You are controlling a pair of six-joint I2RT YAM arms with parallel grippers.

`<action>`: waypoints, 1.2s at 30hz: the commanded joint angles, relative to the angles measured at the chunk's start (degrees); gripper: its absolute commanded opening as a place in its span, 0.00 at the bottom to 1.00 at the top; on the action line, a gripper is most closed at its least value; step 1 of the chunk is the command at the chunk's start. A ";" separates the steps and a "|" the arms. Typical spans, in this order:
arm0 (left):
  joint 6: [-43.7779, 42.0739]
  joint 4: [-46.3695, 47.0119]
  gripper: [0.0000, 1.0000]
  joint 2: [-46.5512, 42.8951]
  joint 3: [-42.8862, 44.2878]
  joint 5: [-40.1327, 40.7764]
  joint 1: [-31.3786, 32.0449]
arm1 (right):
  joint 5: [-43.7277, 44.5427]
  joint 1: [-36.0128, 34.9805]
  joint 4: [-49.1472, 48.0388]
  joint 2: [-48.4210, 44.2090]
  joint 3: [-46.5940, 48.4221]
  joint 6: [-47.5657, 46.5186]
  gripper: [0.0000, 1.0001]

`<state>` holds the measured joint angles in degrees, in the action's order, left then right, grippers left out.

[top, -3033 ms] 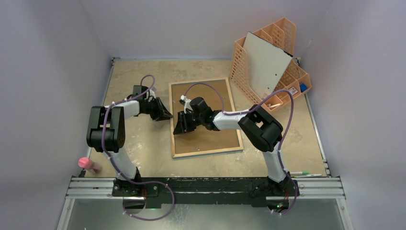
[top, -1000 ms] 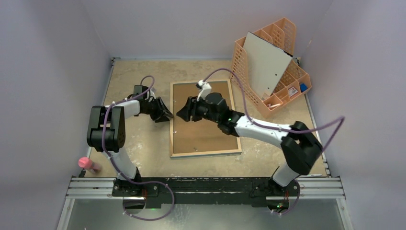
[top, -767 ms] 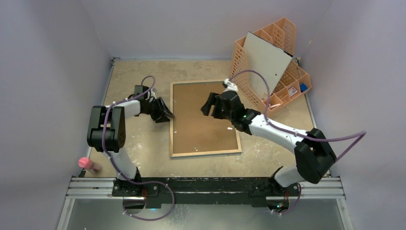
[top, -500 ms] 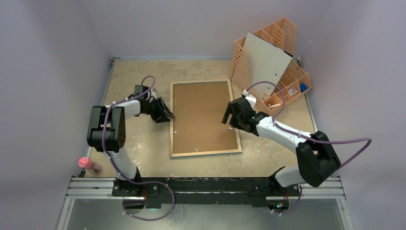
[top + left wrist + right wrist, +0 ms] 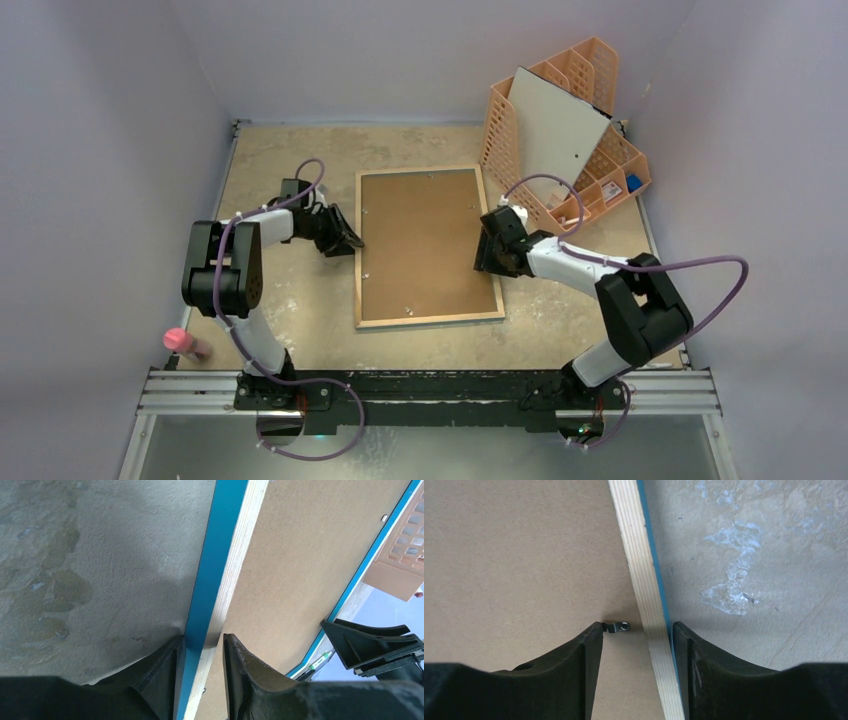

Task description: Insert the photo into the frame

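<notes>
1. The left gripper (image 5: 202, 645), at nine o'clock of the frame (image 5: 430, 318), straddles its rim, not yet closed.
2. The frame lies face down mid-table with the brown backing (image 5: 420, 240) seated in it. The photo is not visible, so whether it sits underneath cannot be told.
3. The right gripper (image 5: 636, 627), at three o'clock, straddles the rim with its jaws apart beside a metal tab (image 5: 616, 626). Fastening probably remains.

The left hand (image 5: 201, 642) has its two dark fingers astride the near edge of the frame (image 5: 220, 555), one on the blue side and one on the pale wood rim, with brown backing board (image 5: 310, 555) beyond, mottled bench (image 5: 90, 555) at left, and the right hand (image 5: 350, 647) at the far rim.
</notes>
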<state>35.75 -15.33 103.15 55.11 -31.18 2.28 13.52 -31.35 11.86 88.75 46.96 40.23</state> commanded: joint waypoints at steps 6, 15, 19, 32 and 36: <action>-2.33 -3.06 0.36 2.14 -2.01 2.72 0.51 | -3.39 0.37 -0.82 2.47 2.20 -6.30 0.52; -2.52 -3.21 0.35 2.40 -1.96 2.73 0.49 | -5.45 0.38 0.08 -0.24 3.14 -8.66 0.64; -2.39 -3.04 0.35 2.75 -2.09 2.67 0.50 | -5.90 0.39 1.84 -0.59 3.03 -9.51 0.63; -2.51 -3.12 0.34 3.12 -1.98 2.61 0.47 | -0.10 0.33 1.55 6.51 6.21 -9.32 0.55; -2.89 -4.03 0.33 3.13 -1.61 3.90 0.50 | 3.68 0.37 2.01 8.06 7.23 -7.18 0.48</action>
<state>35.73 -15.35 103.39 55.00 -31.29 2.24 11.09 -30.68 15.27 93.49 52.86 31.44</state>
